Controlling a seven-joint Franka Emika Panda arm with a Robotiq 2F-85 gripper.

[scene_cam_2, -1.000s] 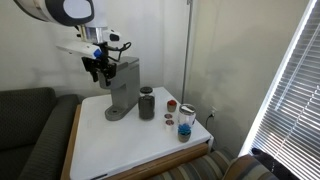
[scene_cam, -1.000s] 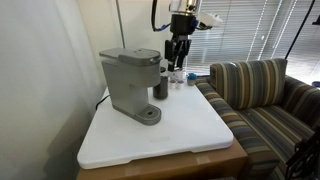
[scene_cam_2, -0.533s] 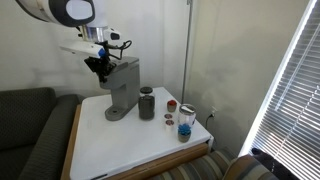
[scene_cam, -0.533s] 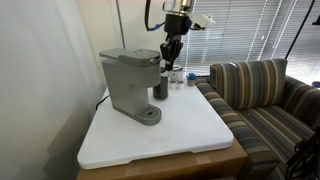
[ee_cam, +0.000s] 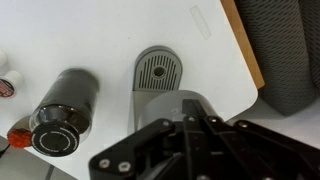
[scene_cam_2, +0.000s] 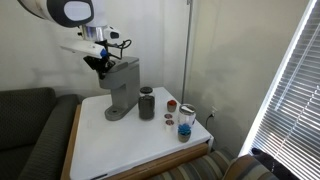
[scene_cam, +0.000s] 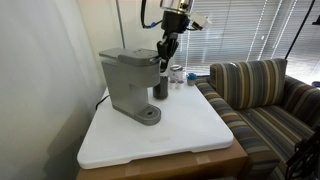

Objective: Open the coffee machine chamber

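Note:
The grey coffee machine point(scene_cam: 128, 82) stands at the back of the white table, seen in both exterior views point(scene_cam_2: 122, 86). Its chamber, the flat grey top lid point(scene_cam: 128, 54), lies down and closed. My gripper point(scene_cam: 163, 60) hangs at the front edge of the machine's head, fingers pointing down and pressed together. From the other side the gripper point(scene_cam_2: 100, 66) sits against the head's upper front corner. In the wrist view the shut gripper point(ee_cam: 190, 128) covers the grey head point(ee_cam: 165, 105), with the round drip base point(ee_cam: 160, 72) below. Nothing shows between the fingers.
A dark cylindrical jar point(scene_cam: 160, 86) stands right beside the machine's drip base. Small jars point(scene_cam_2: 186, 121) sit farther along the white table top point(scene_cam: 170, 135). A striped sofa point(scene_cam: 262, 95) borders the table, and a thin pole point(scene_cam_2: 188, 50) rises behind it.
The jaws have closed from wide apart to fully together. The gripper has shifted toward the front of the machine's head. The lid has not moved.

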